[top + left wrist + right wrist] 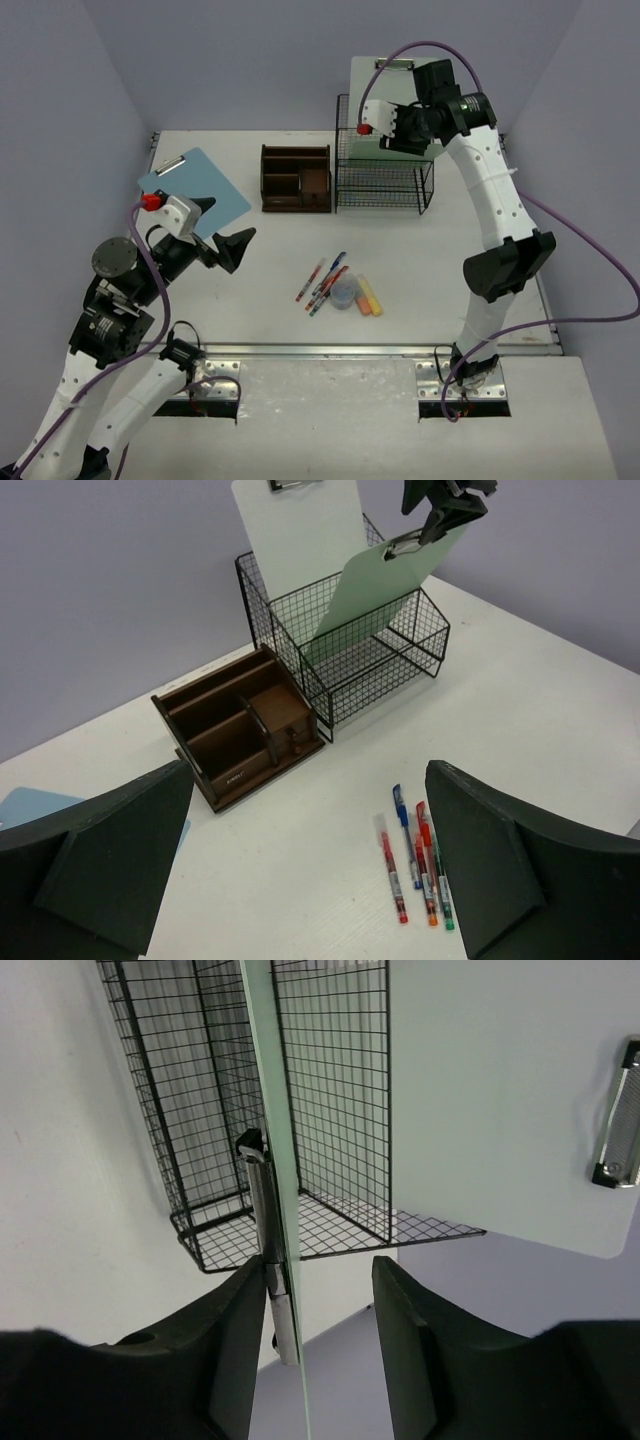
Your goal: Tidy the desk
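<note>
The white desk (450, 260) carries a black wire rack (383, 172) at the back. One pale green clipboard (300, 540) stands upright in the rack's rear slot. A second pale green clipboard (385, 585) leans tilted in the front slot. My right gripper (322, 1265) is open around its top edge: the board and its metal clip (262, 1210) lie against the left finger, and a gap separates them from the right finger. My left gripper (225, 228) hovers open and empty over the desk's left side, near a blue clipboard (195, 185).
A dark-brown wooden organizer (296, 178) sits left of the rack. Several pens (325, 282), a small clear round object (343, 293) and yellow and orange highlighters (368, 296) lie mid-desk. A metal rail (330, 350) runs along the near edge.
</note>
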Controlling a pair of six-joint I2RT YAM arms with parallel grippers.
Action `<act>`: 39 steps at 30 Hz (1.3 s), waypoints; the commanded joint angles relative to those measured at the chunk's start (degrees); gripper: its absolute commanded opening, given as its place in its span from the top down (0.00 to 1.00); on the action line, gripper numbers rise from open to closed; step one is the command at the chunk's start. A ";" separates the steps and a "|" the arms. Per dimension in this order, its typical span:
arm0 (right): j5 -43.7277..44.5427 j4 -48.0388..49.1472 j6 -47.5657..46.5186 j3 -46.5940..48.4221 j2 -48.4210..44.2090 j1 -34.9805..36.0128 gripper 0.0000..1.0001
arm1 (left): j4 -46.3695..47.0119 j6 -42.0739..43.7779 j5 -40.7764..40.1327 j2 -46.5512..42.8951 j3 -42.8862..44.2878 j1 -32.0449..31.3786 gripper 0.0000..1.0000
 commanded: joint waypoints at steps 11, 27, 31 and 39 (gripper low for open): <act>2.60 26.82 3.05 -0.21 2.96 -0.71 0.39 | 3.46 0.20 0.51 0.66 -2.54 0.14 0.00; 6.82 57.11 0.28 -2.17 15.02 -2.29 0.21 | 4.26 0.25 -0.24 0.88 -5.41 0.14 0.00; 6.61 58.88 1.73 -2.34 15.99 -2.38 0.18 | 4.30 -0.06 -0.54 1.05 -5.85 0.14 0.00; 6.23 56.96 5.17 -4.89 11.13 -2.31 0.15 | 4.55 -2.59 -6.24 3.26 -5.19 0.14 0.00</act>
